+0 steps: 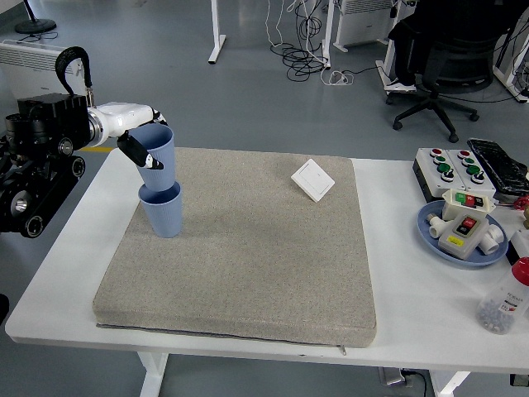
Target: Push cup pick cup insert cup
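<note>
An upper blue cup (157,149) is clamped by the left hand (132,132) and held with its bottom at the mouth of a lower blue cup (163,211) standing on the grey mat's (248,265) far-left part; a blue bowl (488,252) at the right is seen holding switch boxes (463,223); a bottle (506,302) is cut off by the edge.

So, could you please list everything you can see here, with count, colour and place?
cups: 2, blue, mat's left; one standing, held cup entering it
mat: 1, grey, table centre
white card: 1, mat's far right
button box: 1, white, table right
blue plate: 1, holding switch parts, right
bottle: 1, clear, right edge
table: 1, white
office chair: 1, black, background
left hand: 1, white and black, gripping upper cup
</note>
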